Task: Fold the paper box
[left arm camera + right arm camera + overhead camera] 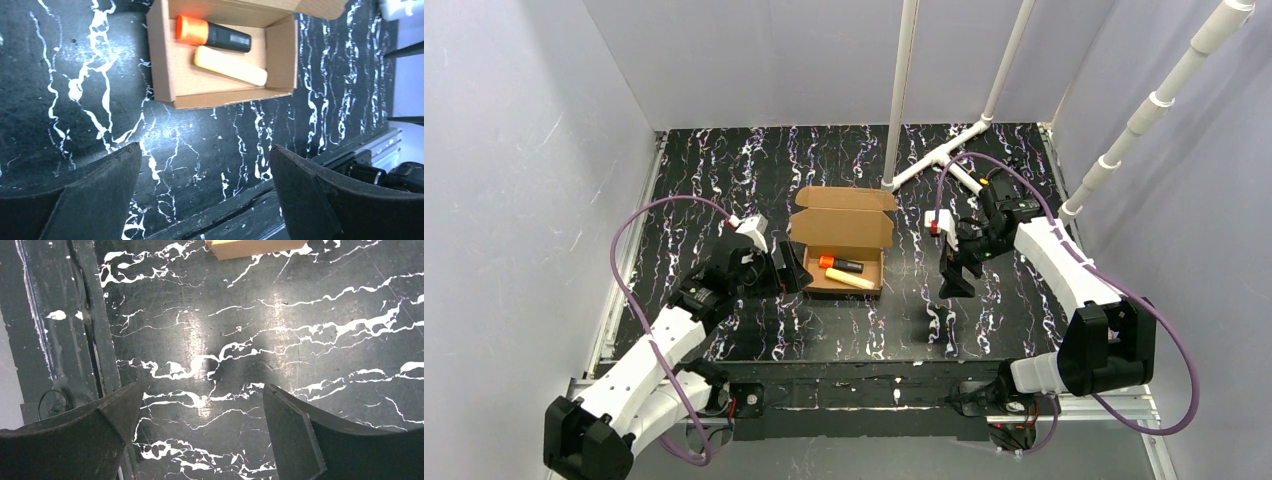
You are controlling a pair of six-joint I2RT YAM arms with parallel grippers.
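Observation:
The paper box [864,232] is brown cardboard and sits mid-table with its side walls up and its lid standing open at the back. Inside lie an orange-capped black marker [840,264] and a yellow marker [852,280]. My left gripper [796,272] hovers open just left of the box, touching nothing. In the left wrist view the box [182,80] and both markers lie beyond the open left gripper [206,165]. My right gripper [954,280] hangs open to the right of the box, apart from it. The right wrist view shows one box corner [255,247] beyond the empty right gripper [202,400].
White PVC pipes [902,90] rise from a joint on the table behind and right of the box. More pipe [1159,100] leans at the far right. Grey walls enclose three sides. A metal rail [874,395] runs along the near edge.

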